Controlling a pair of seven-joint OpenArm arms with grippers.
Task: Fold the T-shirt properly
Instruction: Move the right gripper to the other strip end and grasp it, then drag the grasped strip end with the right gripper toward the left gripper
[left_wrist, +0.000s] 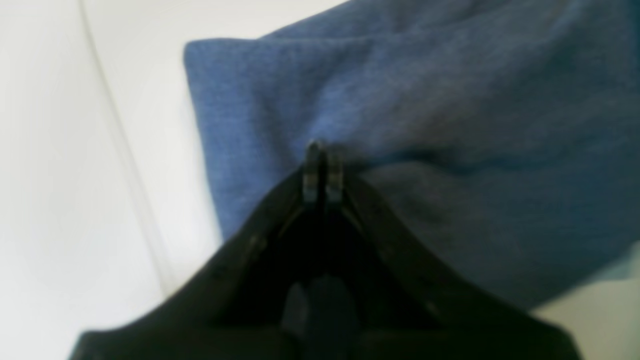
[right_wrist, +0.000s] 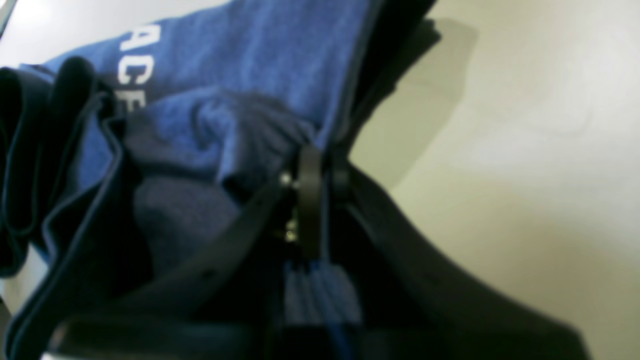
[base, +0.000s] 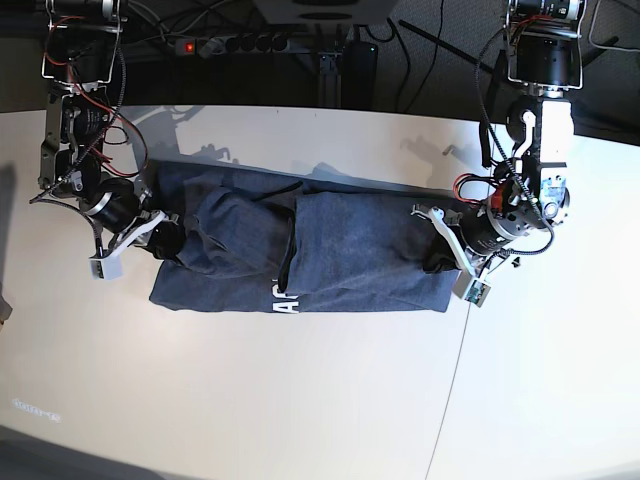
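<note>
The slate-blue T-shirt (base: 340, 250) lies as a wide band across the middle of the white table, its sides folded inward and white lettering (base: 283, 298) showing at its near edge. At the shirt's right end in the base view, my left gripper (base: 440, 258) is shut. In the left wrist view its tips (left_wrist: 322, 150) are over the T-shirt (left_wrist: 450, 100) where creases meet. My right gripper (base: 168, 238) is at the shirt's left end. In the right wrist view it (right_wrist: 320, 160) is shut on a bunched fold of the T-shirt (right_wrist: 260, 55), with cloth showing between its fingers.
A seam in the table (base: 455, 370) runs from the shirt's right end to the front edge. A power strip (base: 240, 42) and cables lie behind the table's back edge. Both arm bases stand at the back corners.
</note>
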